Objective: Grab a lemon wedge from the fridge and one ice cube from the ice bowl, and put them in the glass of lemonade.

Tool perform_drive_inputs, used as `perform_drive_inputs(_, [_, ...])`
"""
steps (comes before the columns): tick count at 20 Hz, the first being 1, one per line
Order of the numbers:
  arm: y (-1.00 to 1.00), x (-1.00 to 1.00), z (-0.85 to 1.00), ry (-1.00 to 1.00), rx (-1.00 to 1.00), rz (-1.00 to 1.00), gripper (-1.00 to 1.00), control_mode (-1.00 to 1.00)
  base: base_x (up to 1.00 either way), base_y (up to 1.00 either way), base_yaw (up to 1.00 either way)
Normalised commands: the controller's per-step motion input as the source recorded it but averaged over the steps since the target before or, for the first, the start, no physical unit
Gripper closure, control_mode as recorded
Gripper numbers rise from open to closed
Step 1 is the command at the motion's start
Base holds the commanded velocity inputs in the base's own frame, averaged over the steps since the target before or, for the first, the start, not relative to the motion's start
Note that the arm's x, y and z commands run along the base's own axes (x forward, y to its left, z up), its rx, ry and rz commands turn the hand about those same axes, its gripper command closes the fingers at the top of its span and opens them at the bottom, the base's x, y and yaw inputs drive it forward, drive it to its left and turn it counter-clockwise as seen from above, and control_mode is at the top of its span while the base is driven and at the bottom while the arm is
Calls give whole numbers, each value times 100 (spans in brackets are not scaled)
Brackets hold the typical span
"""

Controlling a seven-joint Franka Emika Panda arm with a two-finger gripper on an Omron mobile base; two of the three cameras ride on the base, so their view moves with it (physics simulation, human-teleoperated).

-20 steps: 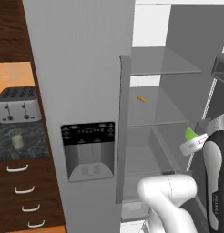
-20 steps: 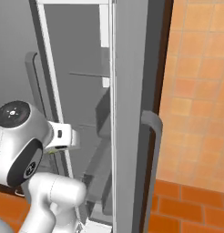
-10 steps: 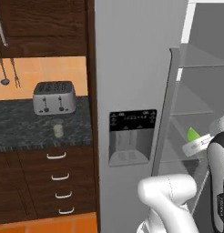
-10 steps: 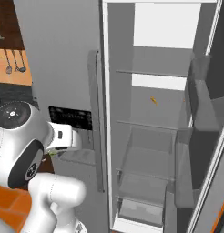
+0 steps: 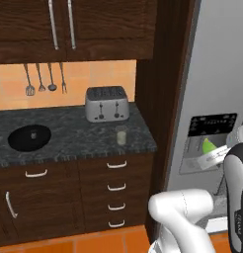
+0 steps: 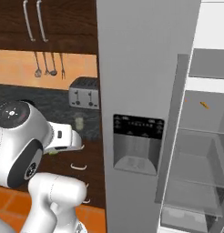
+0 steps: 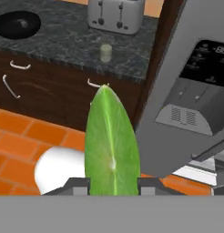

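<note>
Here the gripper (image 7: 111, 184) is clamped on the lemon wedge (image 7: 112, 144), which stands pointed between its fingers. Beyond it, on the dark counter (image 7: 63, 43), stands the glass of lemonade (image 7: 105, 53); farther off are the toaster (image 7: 115, 14) and, aside, the ice bowl (image 7: 17, 23). The fridge (image 7: 196, 91) stands just beside the gripper.

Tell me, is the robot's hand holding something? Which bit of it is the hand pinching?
Yes. The hand holds the lemon wedge, pinching its wide lower end between the two fingers, so the pointed tip sticks out ahead toward the counter.
</note>
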Motion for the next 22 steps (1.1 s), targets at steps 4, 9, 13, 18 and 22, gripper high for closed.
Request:
perform_drive_inputs(4, [0, 0, 0, 0, 0, 0, 100, 100, 8, 88, -18])
perform_drive_inputs(9, [0, 0, 0, 0, 0, 0, 100, 100, 30, 35, -36])
perform_drive_inputs(13, [0, 0, 0, 0, 0, 0, 100, 100, 55, 40, -36])
perform_drive_inputs(18, [0, 0, 0, 0, 0, 0, 100, 100, 51, 82, -33])
perform_drive_inputs(22, [0, 0, 0, 0, 0, 0, 100, 100, 36, 94, -30])
